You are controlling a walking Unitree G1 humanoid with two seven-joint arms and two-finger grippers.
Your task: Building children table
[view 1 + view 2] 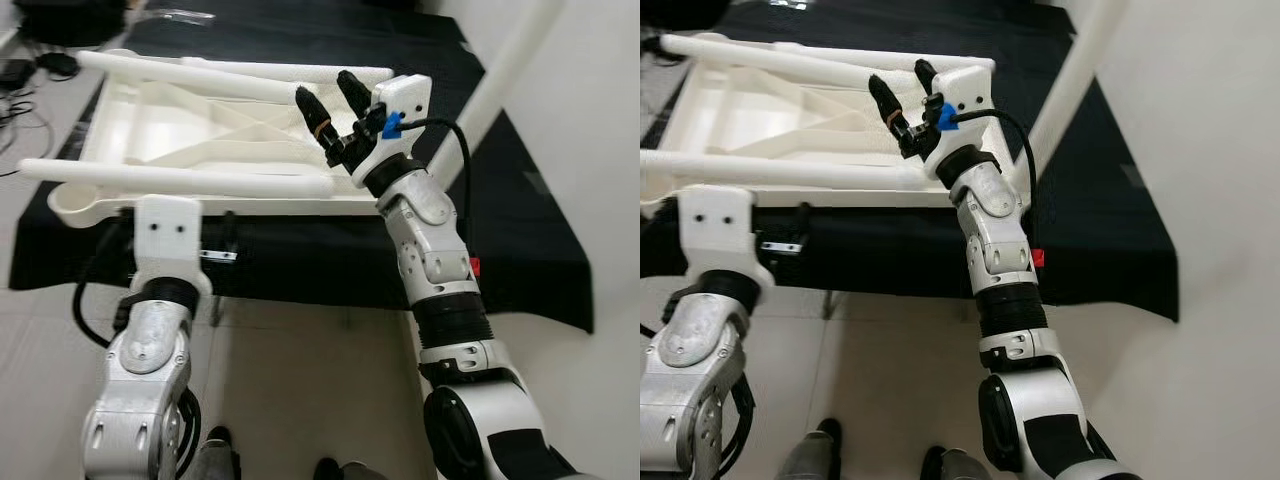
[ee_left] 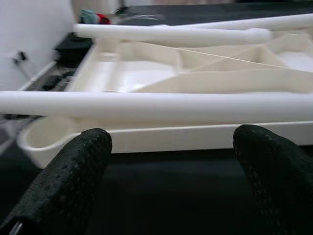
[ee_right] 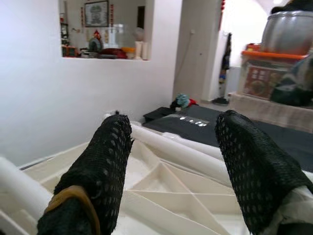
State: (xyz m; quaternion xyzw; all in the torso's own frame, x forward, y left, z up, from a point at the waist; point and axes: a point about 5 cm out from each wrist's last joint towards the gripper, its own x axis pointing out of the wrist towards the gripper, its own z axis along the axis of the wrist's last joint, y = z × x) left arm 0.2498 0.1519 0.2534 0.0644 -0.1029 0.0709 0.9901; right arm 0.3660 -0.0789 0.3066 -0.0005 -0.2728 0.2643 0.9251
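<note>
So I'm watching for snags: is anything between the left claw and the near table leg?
Nothing visible. The left claw, open, faces the near white table leg across bare black cloth. The right claw, also open, is raised over the upturned tabletop.

The right silver arm reaches up and forward, its right gripper (image 1: 331,101) raised over the right end of the upturned white plastic table (image 1: 170,125), long black fingers spread apart and empty. The left gripper (image 2: 171,161) sits low at that table's near edge, fingers parted.
</note>
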